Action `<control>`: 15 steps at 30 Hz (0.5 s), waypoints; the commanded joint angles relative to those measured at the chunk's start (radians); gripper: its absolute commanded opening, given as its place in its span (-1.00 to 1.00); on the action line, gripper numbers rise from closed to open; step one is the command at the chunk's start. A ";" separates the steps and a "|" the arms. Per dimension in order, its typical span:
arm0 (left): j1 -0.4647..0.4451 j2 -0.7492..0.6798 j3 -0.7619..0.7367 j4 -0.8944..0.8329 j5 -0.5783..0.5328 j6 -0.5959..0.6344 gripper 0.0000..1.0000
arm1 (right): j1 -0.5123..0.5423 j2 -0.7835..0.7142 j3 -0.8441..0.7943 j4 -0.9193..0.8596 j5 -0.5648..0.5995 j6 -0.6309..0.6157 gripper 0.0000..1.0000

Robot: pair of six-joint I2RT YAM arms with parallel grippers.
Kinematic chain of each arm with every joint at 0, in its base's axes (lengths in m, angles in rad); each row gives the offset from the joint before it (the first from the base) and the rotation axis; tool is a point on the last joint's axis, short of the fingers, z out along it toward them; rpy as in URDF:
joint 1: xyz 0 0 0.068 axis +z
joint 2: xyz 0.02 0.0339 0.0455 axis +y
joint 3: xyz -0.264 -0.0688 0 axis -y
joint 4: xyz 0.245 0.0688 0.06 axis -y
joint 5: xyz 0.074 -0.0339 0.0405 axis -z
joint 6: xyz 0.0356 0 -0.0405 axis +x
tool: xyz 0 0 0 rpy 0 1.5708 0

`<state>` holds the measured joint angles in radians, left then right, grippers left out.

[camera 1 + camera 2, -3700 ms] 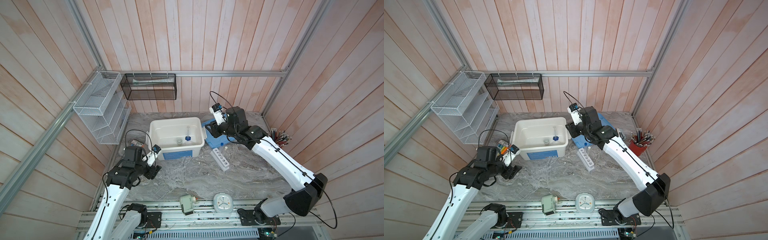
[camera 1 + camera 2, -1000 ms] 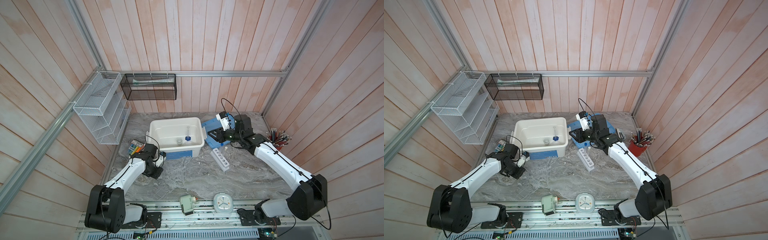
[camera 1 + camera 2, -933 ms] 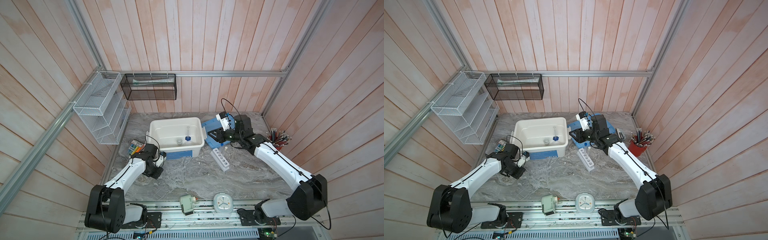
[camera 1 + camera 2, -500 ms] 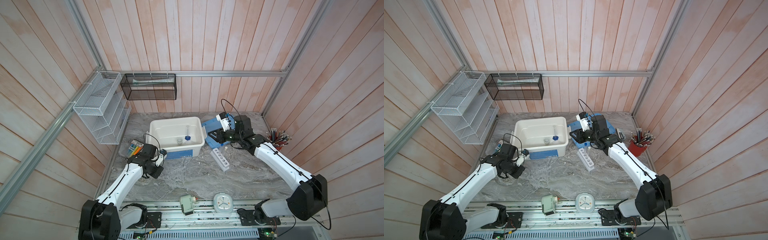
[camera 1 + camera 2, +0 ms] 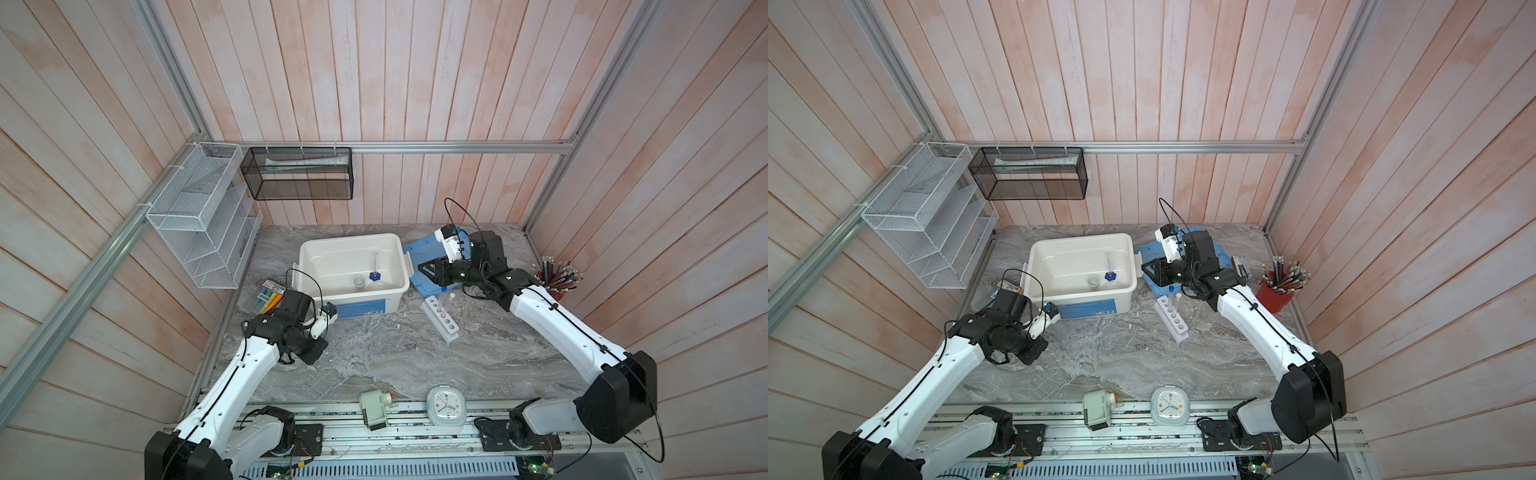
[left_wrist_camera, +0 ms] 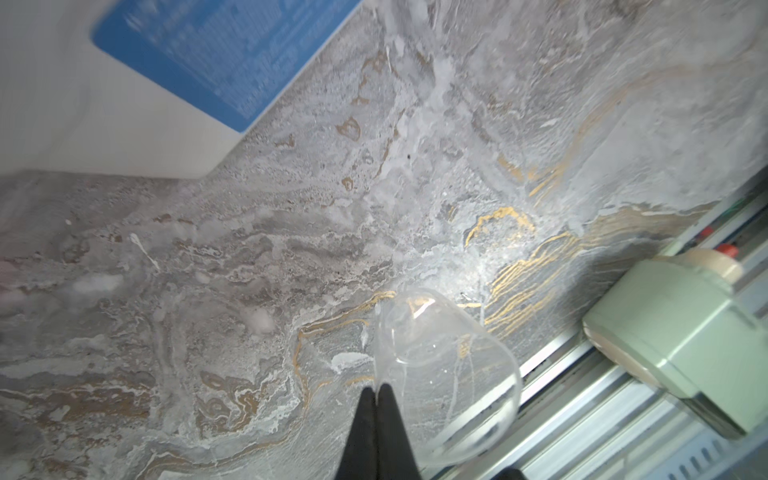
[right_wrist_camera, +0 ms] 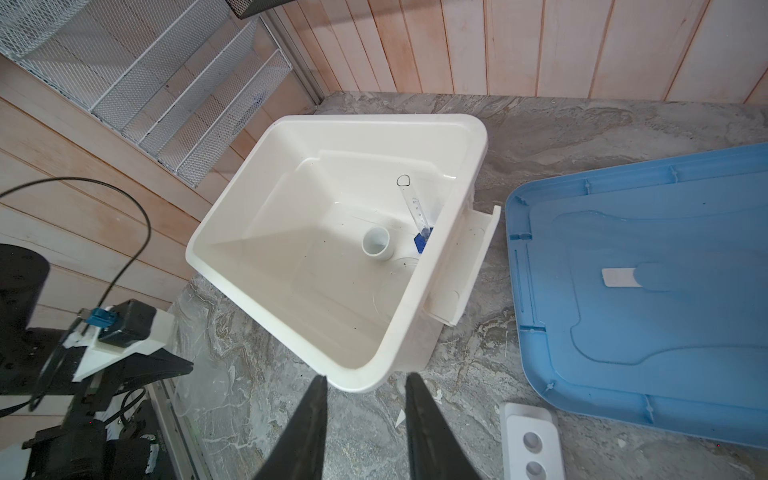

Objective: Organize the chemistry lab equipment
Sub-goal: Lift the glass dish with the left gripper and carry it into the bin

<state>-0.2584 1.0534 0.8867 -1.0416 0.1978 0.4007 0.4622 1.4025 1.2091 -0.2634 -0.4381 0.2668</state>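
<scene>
2 high overhead views; 2 close wrist views over table [image 6: 291,249].

The tub [image 5: 353,296] sits at the back middle of the worktop [image 5: 395,353]; in it stand the cylinder [image 5: 374,266] and, just left, a small cup [image 5: 358,282]; the lid [image 5: 419,253] lies right of the tub; the six-hole rack [image 5: 440,318] before the lid; the clock [image 5: 446,405] at the front edge.
</scene>
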 commanded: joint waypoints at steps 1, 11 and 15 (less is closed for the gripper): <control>-0.005 -0.002 0.131 -0.049 0.047 0.019 -1.00 | 0.009 -0.012 0.018 -0.025 0.025 0.012 -0.33; 0.011 0.254 0.638 -0.089 -0.034 -0.058 -1.00 | 0.017 -0.018 0.018 -0.030 0.037 0.015 -0.34; 0.079 0.409 0.771 -0.071 -0.010 -0.097 -1.00 | 0.017 -0.019 0.010 -0.018 0.031 0.016 -0.34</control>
<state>-0.2131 1.3773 1.6043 -1.1088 0.2005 0.3523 0.4755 1.4025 1.2098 -0.2775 -0.4168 0.2783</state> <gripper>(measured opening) 0.044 0.329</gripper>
